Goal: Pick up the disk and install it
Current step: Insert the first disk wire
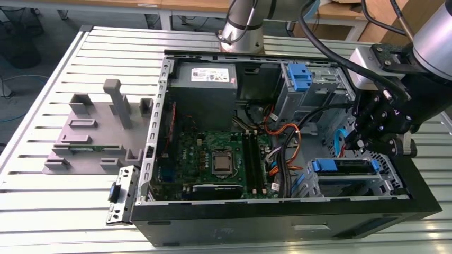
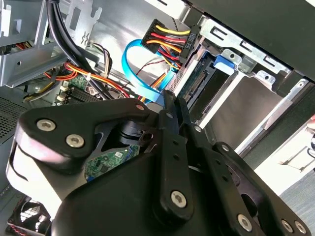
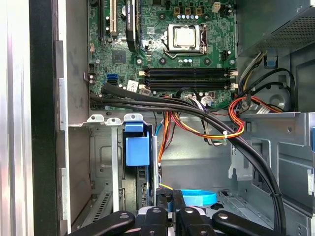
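Note:
The disk [image 1: 344, 167] lies in the drive cage at the front right corner of the open computer case, its blue side rails showing at both ends. In the second wrist view the disk [image 2: 198, 77] shows its connector edge in the metal bay, with a blue tab beside it. The first wrist view has its blue rail [image 3: 137, 150] end-on between the cage walls. My gripper [image 1: 363, 144] hangs just above the cage, apart from the disk. Its black fingers [image 2: 171, 105] are pressed together with nothing between them, and my gripper [image 3: 170, 199] reads as shut there too.
A grey power supply box [image 1: 205, 82] with a white sticker sits at the case's back. A tall blue latch [image 1: 300, 76] stands on the upper drive cage. Black, orange and blue cables [image 1: 289, 143] cross beside the motherboard [image 1: 219, 159]. A grey fixture [image 1: 99, 132] rests on the slatted table.

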### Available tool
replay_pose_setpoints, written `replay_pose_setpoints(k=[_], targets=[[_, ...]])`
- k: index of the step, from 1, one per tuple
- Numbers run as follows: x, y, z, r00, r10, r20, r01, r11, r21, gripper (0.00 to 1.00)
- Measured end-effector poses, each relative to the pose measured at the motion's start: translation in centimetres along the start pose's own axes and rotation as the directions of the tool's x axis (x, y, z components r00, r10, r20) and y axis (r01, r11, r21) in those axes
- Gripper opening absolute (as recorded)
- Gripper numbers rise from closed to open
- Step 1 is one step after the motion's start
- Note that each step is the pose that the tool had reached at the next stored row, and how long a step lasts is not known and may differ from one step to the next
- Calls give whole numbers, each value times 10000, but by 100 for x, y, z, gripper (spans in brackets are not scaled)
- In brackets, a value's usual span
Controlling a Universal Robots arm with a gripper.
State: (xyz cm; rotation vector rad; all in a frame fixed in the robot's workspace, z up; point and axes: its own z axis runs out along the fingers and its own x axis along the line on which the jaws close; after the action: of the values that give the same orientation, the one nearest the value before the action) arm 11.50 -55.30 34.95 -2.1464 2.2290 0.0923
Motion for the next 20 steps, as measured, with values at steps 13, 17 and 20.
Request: replay_pose_setpoints(k=[13,17,20], targets=[[24,-1,0,10000,0,0,0,10000,0,16],[34,-2,0,10000,-1,0,1,10000,0,16],[36,-2,1,9999,-118,-2,118,9999,-8,16]])
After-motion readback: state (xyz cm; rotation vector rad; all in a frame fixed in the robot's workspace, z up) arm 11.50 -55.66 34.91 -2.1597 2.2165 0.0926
